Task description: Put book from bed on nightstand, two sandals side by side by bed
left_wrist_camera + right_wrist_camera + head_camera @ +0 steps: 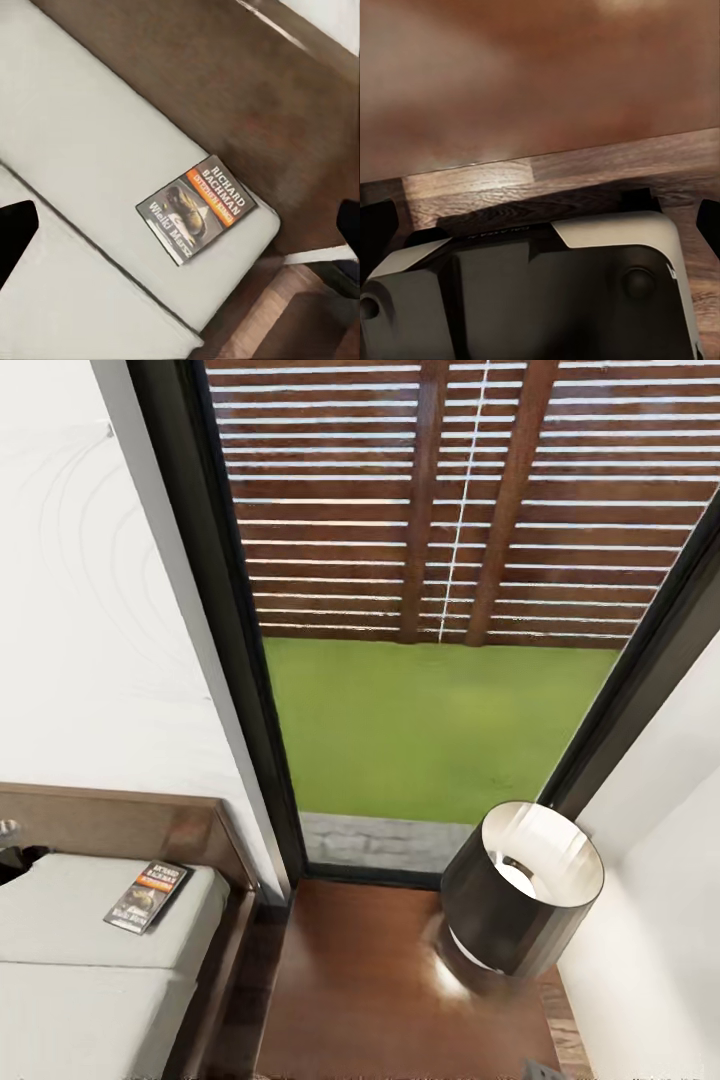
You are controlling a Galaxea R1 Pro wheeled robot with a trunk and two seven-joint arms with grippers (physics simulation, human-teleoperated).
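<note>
Head view, from the left: the bed (90,960) with its pale mattress and dark headboard fills the lower left corner, and the book (148,896) lies flat on the mattress near the headboard-side corner, close to the edge that faces the nightstand (400,990). In the left wrist view the book (196,208) sits almost straight ahead of the left jaws, between the two dark fingertips (15,232) at the frame's sides, which stand wide apart with nothing held (so the left arm is plainly the nearer one). Its long axis runs slantwise to the line between those tips, so a turn of the wrist looks needed. Right of the bed, the glossy nightstand carries a dark lamp (520,890), leaving bare top beside the bed. Behind are white walls and a tall window (420,610). The right jaws are open and empty.
</note>
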